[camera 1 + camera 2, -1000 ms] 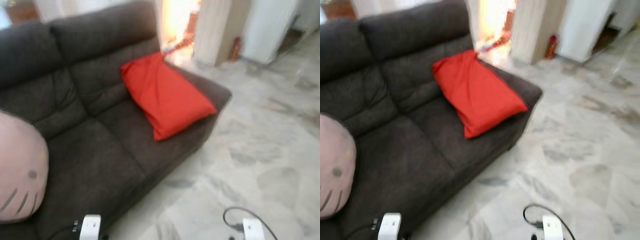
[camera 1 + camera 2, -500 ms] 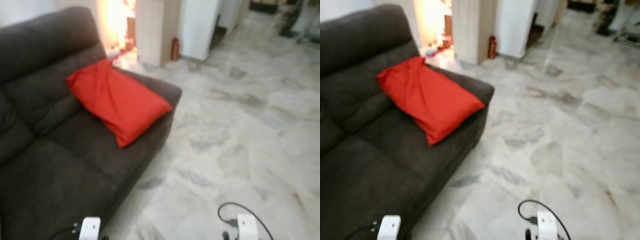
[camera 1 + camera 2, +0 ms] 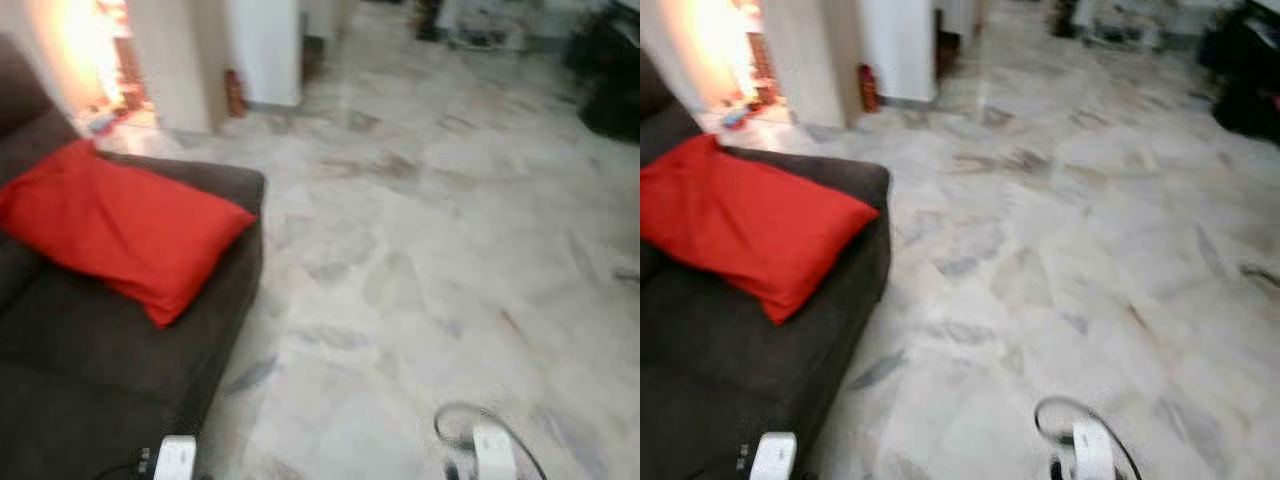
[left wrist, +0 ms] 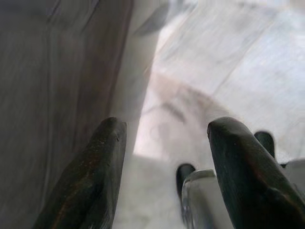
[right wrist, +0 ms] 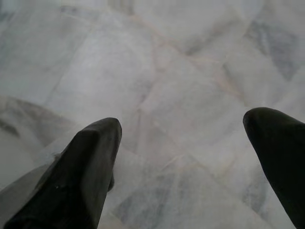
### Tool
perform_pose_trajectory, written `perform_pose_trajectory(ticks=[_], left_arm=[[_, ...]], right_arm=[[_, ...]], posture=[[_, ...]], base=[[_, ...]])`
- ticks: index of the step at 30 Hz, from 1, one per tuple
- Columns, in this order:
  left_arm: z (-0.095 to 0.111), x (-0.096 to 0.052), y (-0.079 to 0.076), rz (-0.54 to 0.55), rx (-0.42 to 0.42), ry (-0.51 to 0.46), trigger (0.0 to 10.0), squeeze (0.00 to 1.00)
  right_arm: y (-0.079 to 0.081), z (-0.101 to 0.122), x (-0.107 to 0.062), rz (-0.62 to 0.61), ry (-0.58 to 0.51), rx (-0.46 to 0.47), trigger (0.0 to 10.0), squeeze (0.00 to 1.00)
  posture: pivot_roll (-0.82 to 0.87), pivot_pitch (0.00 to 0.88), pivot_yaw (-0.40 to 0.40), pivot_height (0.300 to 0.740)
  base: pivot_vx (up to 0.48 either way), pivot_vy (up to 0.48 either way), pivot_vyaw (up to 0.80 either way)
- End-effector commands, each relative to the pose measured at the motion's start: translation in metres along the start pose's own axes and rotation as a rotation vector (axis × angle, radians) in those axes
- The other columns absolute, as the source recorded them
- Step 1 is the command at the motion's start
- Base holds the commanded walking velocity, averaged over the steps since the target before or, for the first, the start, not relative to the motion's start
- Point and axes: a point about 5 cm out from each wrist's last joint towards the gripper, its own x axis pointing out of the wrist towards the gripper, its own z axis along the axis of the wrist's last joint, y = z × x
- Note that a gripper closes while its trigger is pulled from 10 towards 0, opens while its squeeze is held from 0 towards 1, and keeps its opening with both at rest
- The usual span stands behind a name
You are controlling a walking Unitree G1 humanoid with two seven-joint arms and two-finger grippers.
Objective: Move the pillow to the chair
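Left eye view: red pillow (image 3: pixel 120 238) at the left of the frame, lying on the dark sofa (image 3: pixel 95 370) by its arm, with pale marble floor (image 3: pixel 430 250) over the rest. Left wrist view: left claw (image 4: pixel 164 143) held apart, low beside the sofa's side. Right wrist view: right claw (image 5: pixel 183 143) spread wide over bare floor.

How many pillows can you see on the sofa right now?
1. A red fabric pillow lies at the end of the dark grey sofa, against its armrest. The rest of the sofa is out of frame, so others may be hidden.
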Motion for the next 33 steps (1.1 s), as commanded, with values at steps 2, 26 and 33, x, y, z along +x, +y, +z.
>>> perform_pose_trajectory(ticks=[2, 26, 33], left_arm=[[-0.0082, -0.0029, 0.0059, 0.011, 0.003, 0.022, 10.0, 0.00], [-0.0126, -0.0038, 0.0048, 0.002, -0.008, 0.045, 10.0, 0.00], [-0.0137, -0.0040, 0.0046, 0.003, -0.015, 0.051, 10.0, 0.00]], right_arm=[[0.0060, 0.0033, 0.0008, 0.012, -0.010, 0.010, 10.0, 0.00], [0.0119, 0.0117, 0.0018, 0.034, -0.048, -0.001, 10.0, 0.00], [0.0109, 0.0116, 0.0017, 0.034, -0.051, -0.003, 10.0, 0.00]], posture=[[0.03, 0.029, 0.010, 0.740], [0.03, 0.029, 0.009, 0.740], [0.03, 0.022, 0.008, 0.740]], base=[[0.000, 0.000, -0.76], [0.010, 0.000, -0.25], [0.251, 0.000, 0.00]])
